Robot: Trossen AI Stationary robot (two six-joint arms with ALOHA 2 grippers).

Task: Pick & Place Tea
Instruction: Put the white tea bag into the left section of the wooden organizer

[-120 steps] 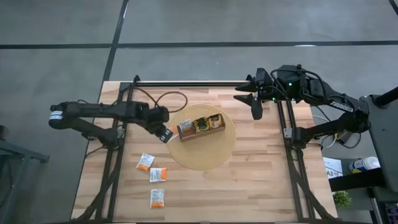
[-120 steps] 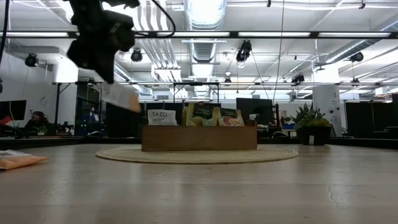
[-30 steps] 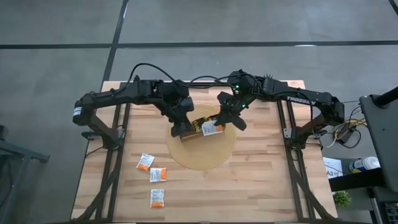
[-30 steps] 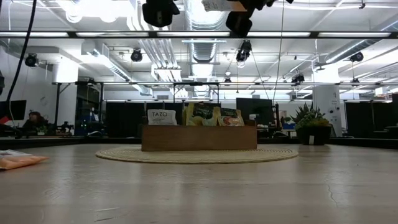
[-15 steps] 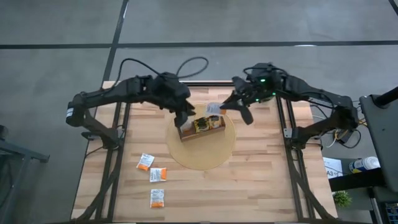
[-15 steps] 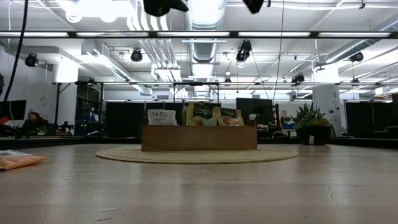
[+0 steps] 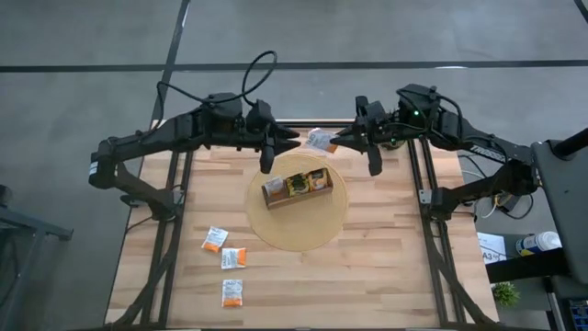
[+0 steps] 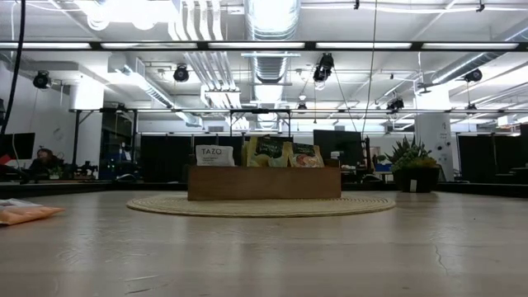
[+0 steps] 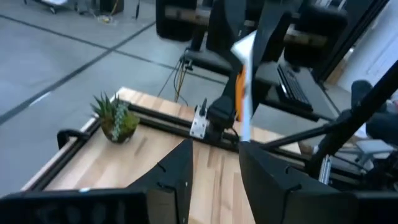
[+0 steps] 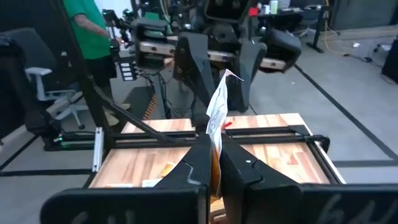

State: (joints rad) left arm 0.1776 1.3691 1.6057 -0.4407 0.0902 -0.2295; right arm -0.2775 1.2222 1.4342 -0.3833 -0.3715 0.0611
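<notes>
Right gripper (image 7: 336, 140) is raised above the bench's far edge, near its middle, clamped on one white-and-orange sachet (image 7: 321, 140); in the right wrist view the sachet (image 10: 217, 112) stands edge-on between the pressed-together fingers (image 10: 198, 163).

Left gripper (image 7: 292, 140) faces it from the left, also over the far edge, fingers (image 9: 176, 173) parted with nothing between them.

Tray (image 7: 296, 198) sits on a round woven mat (image 7: 299, 230) at the bench's centre, with upright sachets (image 8: 270, 152) in its compartments.

Three white-and-orange sachets lie flat toward the near-left corner: first (image 7: 214, 240), second (image 7: 234, 258), third (image 7: 232, 292), nearest the front edge.
</notes>
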